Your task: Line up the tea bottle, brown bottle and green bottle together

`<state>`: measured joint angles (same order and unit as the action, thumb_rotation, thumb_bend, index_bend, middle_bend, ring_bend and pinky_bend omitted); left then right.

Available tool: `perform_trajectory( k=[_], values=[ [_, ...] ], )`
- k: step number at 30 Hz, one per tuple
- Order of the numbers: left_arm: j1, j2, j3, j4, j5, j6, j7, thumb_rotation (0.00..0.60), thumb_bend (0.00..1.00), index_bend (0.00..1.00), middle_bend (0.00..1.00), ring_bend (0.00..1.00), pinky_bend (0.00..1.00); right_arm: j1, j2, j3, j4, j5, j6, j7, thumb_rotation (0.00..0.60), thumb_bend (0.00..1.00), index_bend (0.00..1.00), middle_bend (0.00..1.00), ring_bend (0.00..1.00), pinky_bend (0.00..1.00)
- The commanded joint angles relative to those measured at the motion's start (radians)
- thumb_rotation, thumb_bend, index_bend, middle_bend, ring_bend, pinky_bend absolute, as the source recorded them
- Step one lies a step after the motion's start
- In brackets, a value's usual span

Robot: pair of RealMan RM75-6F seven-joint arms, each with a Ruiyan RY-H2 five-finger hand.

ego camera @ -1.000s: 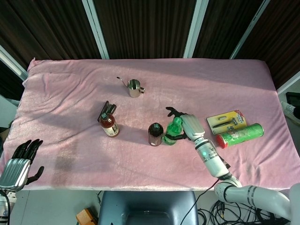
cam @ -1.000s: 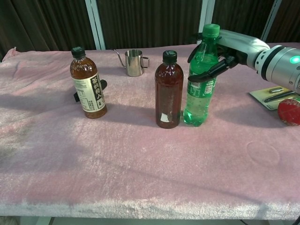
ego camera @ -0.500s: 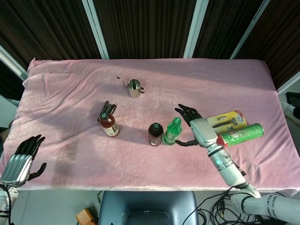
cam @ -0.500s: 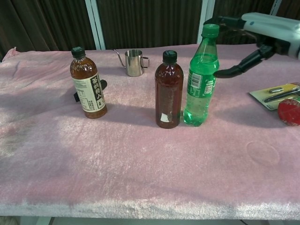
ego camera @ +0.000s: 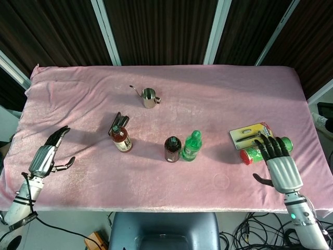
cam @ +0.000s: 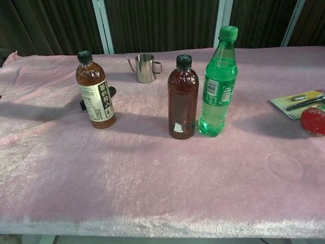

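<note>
Right robot hand (ego camera: 281, 165) withdrew, empty, fingers apart — like left robot hand (ego camera: 47, 156); three bottles.

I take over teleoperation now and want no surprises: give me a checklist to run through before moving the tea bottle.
1. Green bottle upright, close beside brown bottle: ok.
2. Tea bottle in line with them: not ok, it stands apart to the left.
3. Left hand free for a grasp: ok, fingers apart, holding nothing.
4. Right hand away from the bottles: ok, over the green can.
5. Black object behind tea bottle touching it: cannot tell.
</note>
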<state>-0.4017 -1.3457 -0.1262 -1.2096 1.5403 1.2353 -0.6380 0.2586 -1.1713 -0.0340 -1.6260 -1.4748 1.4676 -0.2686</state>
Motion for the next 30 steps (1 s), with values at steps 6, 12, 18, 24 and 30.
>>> perform_trajectory(
  k=[6,12,18,24,30],
  values=[
    [-0.169,-0.16,-0.021,0.133,0.015,-0.135,-0.364,0.6,0.33,0.0,0.0,0.0,0.08,-0.064,-0.01,-0.017,0.087,-0.068,0.049,0.085,0.6,0.28,0.0,0.0,0.0,0.02],
    [-0.231,-0.216,-0.021,0.172,-0.009,-0.213,-0.391,0.6,0.33,0.0,0.0,0.0,0.09,-0.07,-0.013,-0.007,0.091,-0.075,0.035,0.103,0.6,0.28,0.0,0.0,0.0,0.02],
    [-0.275,-0.238,-0.022,0.182,-0.017,-0.25,-0.426,0.6,0.33,0.0,0.02,0.0,0.11,-0.082,-0.005,0.004,0.093,-0.073,0.034,0.108,0.6,0.28,0.0,0.0,0.0,0.02],
    [-0.307,-0.25,-0.023,0.181,-0.038,-0.297,-0.475,0.6,0.33,0.19,0.23,0.12,0.18,-0.09,0.0,0.011,0.096,-0.071,0.023,0.124,0.6,0.28,0.0,0.0,0.0,0.02],
    [-0.336,-0.277,-0.034,0.201,-0.064,-0.329,-0.495,0.6,0.33,0.4,0.43,0.28,0.26,-0.098,0.005,0.016,0.102,-0.075,0.016,0.139,0.6,0.28,0.0,0.0,0.0,0.02]
  ],
)
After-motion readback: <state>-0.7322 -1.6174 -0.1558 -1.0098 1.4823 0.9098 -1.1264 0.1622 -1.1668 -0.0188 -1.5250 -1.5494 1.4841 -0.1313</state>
